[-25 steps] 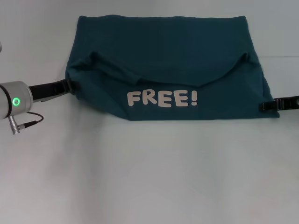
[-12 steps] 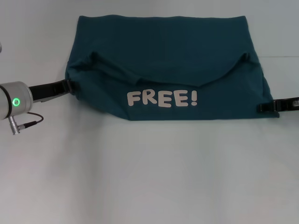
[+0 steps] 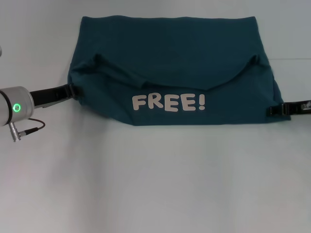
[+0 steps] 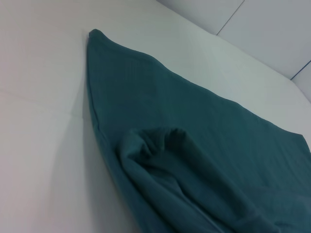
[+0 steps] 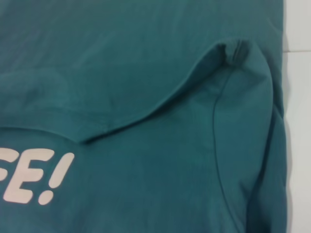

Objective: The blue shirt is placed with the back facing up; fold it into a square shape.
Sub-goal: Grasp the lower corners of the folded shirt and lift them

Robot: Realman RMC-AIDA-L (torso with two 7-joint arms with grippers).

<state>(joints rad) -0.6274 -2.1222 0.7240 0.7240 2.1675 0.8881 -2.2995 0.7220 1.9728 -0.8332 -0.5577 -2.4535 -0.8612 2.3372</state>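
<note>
The blue shirt (image 3: 170,63) lies on the white table, its near part folded back over itself so that the cream "FREE!" print (image 3: 168,102) faces up. The folded layer has a curved upper edge with a bunched sleeve at each end. My left gripper (image 3: 72,90) is at the shirt's left edge, by the bunched sleeve. My right gripper (image 3: 273,110) is at the shirt's lower right corner, low over the fabric. The left wrist view shows the shirt's left side and folded sleeve (image 4: 194,145). The right wrist view shows the shirt's right sleeve fold (image 5: 233,53) and the end of the print.
The white table (image 3: 155,184) stretches bare in front of the shirt. A seam line in the table runs at the right (image 3: 291,59). My left arm's silver wrist with a green light (image 3: 17,107) and a cable sits at the left edge.
My right gripper has slid a little inward and down along the shirt's lower right corner. The left arm and the shirt have barely moved.
</note>
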